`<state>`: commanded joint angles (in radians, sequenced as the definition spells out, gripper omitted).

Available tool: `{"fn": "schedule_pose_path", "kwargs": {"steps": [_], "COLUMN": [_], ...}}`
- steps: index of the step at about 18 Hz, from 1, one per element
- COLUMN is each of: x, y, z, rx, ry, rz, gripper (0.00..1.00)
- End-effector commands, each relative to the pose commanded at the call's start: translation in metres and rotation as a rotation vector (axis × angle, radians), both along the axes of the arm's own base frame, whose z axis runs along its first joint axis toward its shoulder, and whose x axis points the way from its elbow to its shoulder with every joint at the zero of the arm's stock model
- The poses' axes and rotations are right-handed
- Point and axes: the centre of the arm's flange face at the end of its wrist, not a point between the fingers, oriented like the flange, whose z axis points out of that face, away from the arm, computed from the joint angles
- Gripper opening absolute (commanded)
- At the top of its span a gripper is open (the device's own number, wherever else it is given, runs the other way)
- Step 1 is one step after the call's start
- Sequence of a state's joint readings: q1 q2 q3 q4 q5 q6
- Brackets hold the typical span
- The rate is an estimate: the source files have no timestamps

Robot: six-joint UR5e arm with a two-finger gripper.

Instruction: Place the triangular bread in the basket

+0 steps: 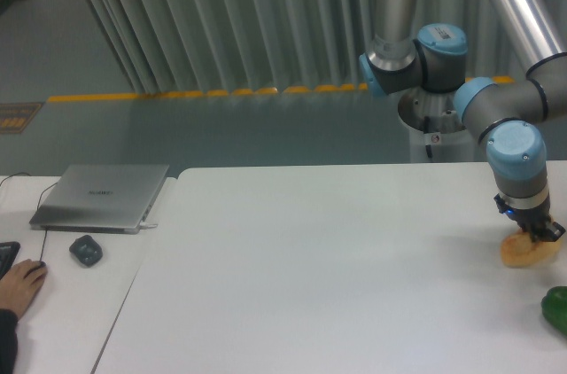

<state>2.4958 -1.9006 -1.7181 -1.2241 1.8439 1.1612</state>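
One gripper (pixel 538 233) sits down on the bread (pixel 528 251) at the table's (pixel 310 268) right edge; whether its fingers are clamped is unclear. Grasping step; no basket visible, so lifting comes next

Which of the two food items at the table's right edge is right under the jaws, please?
The orange bread; the gripper sits on top of it, while the green item lies apart, nearer the camera.

Green object (pixel 557 308) cut off rightward
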Motion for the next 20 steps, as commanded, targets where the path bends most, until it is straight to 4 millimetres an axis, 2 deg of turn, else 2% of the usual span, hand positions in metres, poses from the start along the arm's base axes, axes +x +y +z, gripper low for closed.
{"fn": "schedule_pose_path", "kwargs": {"steps": [2,4,7,8,11,12,14,20], "x": [-0.004,-0.005,-0.015,-0.022,-0.051,-0.069,-0.086,-0.117], "y": [-0.001,0.003,0.017,0.021,0.004,-0.006,-0.018,-0.022], "z": [0.007,0.051,0.092,0.112,0.136,0.150,0.151,0.140], "rx": [0.014,0.079,0.172,0.208,0.321,0.368,0.386,0.416], "ry": [0.005,0.059,0.099,0.119,0.106,0.114,0.129,0.195], "rz": [0.003,0.001,0.002,0.009,0.075,0.107,0.127,0.143], "gripper": [0.17,0.17,0.17,0.17,0.13,0.13,0.13,0.13]}}
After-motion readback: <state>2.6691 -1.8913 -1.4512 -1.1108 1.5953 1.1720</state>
